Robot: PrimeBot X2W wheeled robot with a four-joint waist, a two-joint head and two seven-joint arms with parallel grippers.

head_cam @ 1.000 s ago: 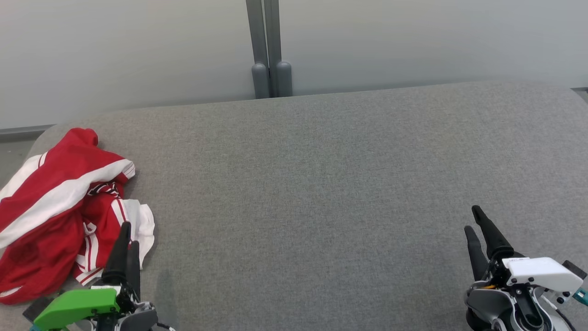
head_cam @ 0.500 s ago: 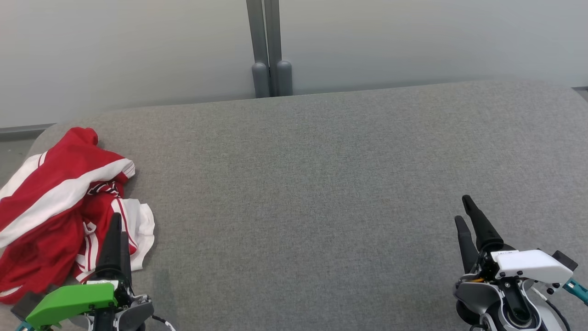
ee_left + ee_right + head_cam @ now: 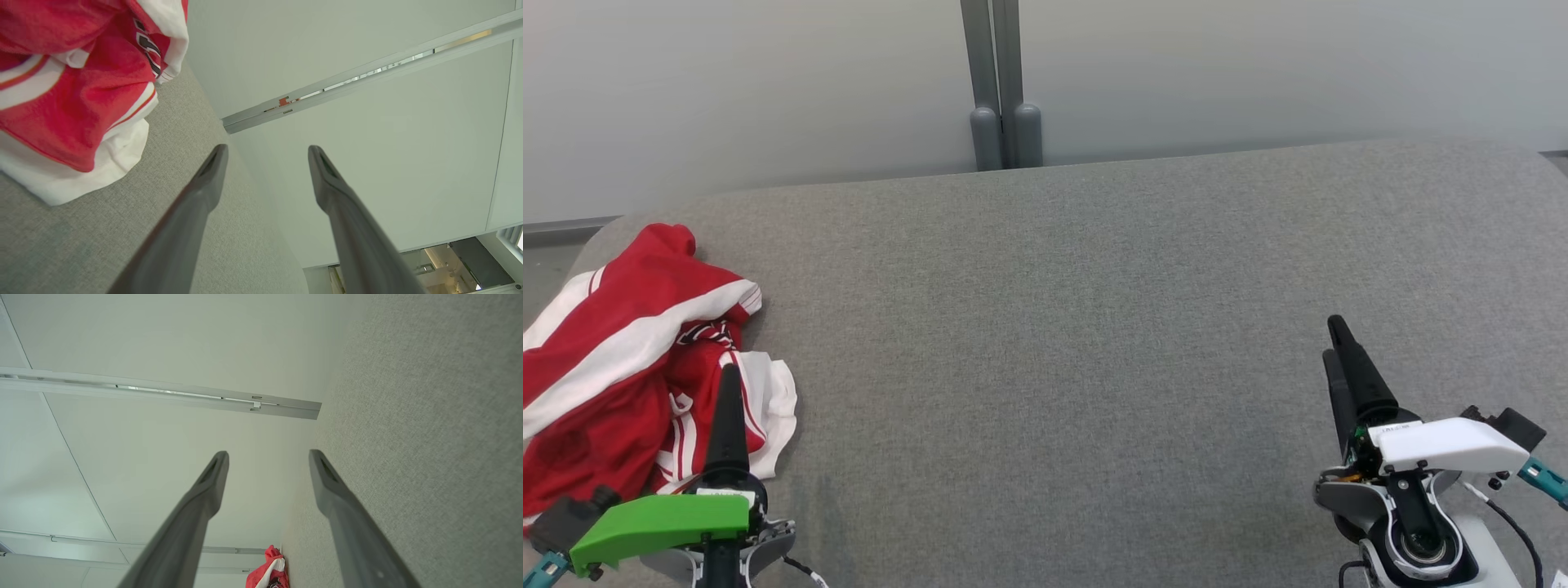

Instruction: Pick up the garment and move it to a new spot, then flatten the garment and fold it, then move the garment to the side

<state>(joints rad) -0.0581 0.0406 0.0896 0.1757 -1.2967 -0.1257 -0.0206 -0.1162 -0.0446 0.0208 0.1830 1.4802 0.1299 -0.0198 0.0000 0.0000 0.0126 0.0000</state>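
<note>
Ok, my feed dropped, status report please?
Left pincer, right pincer open, empty. Crumpled red-and-white fabric garment untouched at left end of grey upholstered surface. Nothing blocking.

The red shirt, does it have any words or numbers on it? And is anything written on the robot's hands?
Nothing here can be read clearly.
The garment: black and white marks among its folds, crumpled, unreadable.
The right gripper: tiny dark print on its white cover, too small to read.
The left gripper: small white label beside its green cover, too small to read.
</note>
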